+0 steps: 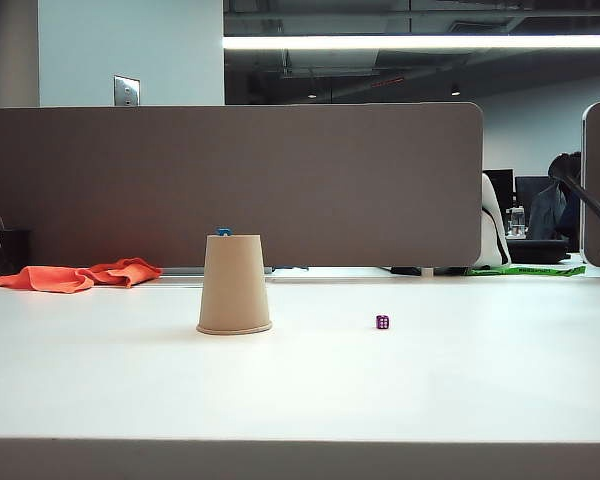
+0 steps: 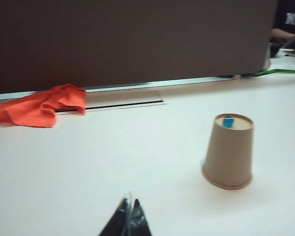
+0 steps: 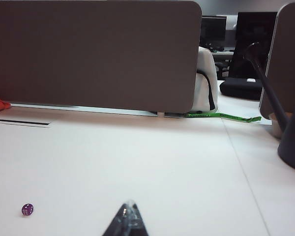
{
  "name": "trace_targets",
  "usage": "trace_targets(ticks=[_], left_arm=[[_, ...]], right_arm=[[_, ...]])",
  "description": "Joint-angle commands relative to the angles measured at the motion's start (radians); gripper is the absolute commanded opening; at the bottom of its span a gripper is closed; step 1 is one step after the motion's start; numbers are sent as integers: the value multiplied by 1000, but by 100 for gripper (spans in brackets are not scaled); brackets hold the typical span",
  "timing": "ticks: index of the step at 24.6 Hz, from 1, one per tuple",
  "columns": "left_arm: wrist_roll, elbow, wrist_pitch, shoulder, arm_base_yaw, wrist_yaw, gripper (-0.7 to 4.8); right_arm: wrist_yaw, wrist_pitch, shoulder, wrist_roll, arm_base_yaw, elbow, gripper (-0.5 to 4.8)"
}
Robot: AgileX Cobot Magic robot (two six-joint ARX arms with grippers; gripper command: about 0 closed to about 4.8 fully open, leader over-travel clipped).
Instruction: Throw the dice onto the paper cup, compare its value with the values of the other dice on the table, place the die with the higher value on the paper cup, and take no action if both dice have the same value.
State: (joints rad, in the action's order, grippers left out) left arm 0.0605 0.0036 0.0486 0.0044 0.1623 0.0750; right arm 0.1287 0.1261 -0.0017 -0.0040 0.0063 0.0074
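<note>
the paper cup (image 1: 234, 284) stands upside down on the white desk (image 1: 300, 390), its rolled rim flat on the surface and its narrower base turned up. the blue die (image 1: 224, 231) sits on that upturned base; in the left wrist view it (image 2: 228, 121) lies near the left edge of the cup (image 2: 229, 151) top. the purple die (image 1: 382, 322) rests on the desk to the right of the cup, well apart from it and about level with the cup's rim; its pale pips show, but they are too small to count. in the right wrist view the purple die (image 3: 27, 209) lies alone on the bare desk. an orange cloth (image 1: 75, 275) is crumpled on the desk behind the cup and off to its left, against the foot of the brown partition (image 1: 230, 185). the left gripper (image 2: 129, 220) hangs over the desk on the near side of the cup, well clear of it, with its 2 dark fingers pressed together at the tips and nothing between them. the right gripper (image 3: 128, 219) is likewise drawn to a closed point and empty, hovering over the desk on the side of the purple die away from the cup. neither gripper appears in the exterior view.
</note>
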Motion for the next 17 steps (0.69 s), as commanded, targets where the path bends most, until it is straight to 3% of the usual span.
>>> trace_targets(ticks=[1, 12, 17], left_arm=[[22, 3, 9, 1, -1, -72, -5], [38, 3, 9, 1, -4, -101, -5], [36, 3, 12, 1, -58, -61, -5]], right_arm=[[5, 29, 0, -14, 0, -1, -1], [50, 29, 0, -76, -1, -1, -1], [50, 29, 0, -76, -1, -1, -1]])
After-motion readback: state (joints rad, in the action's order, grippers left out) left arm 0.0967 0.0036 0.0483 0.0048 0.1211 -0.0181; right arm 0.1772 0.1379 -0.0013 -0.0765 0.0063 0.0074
